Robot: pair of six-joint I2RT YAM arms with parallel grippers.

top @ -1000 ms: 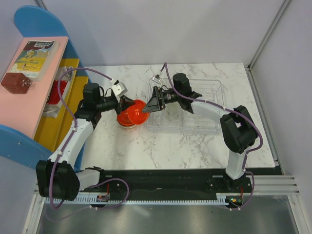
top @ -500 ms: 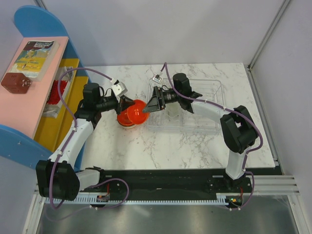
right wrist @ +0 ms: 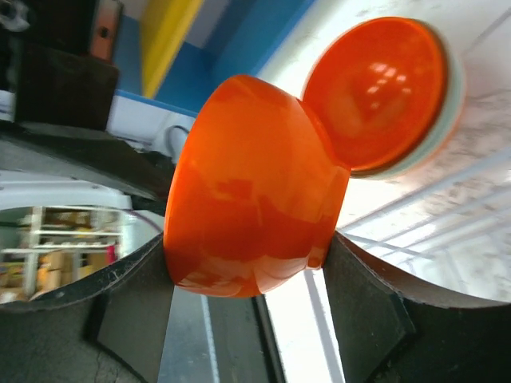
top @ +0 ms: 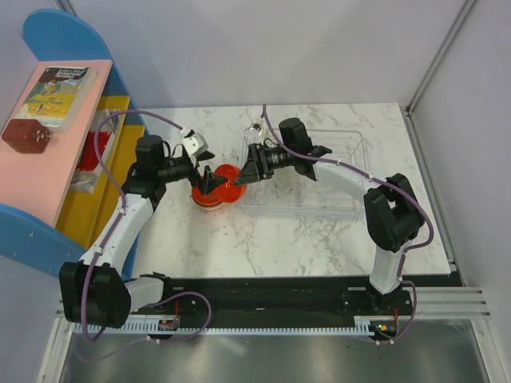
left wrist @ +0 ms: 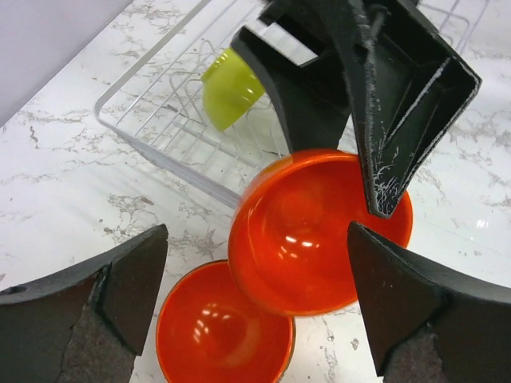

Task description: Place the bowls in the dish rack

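Note:
An orange bowl (top: 228,185) hangs tilted just outside the left wall of the clear dish rack (top: 351,171). My right gripper (top: 242,177) is shut on it, with a finger on either side of the bowl (right wrist: 247,191). The left gripper (top: 209,183) stands open around the same bowl (left wrist: 319,231), and its fingers do not touch it. Below, on the table, a second orange bowl (left wrist: 219,331) sits nested in a pale mint one (right wrist: 452,120). A lime green bowl (left wrist: 227,88) rests on its side inside the rack (left wrist: 152,128).
A blue, pink and yellow shelf (top: 56,144) with a book on top stands along the table's left edge. The marble table (top: 263,239) runs to a white wall at the back and right.
My left gripper has opened and let go of the orange bowl. The right gripper has closed on it and now holds it alone, nudged slightly towards the rack.

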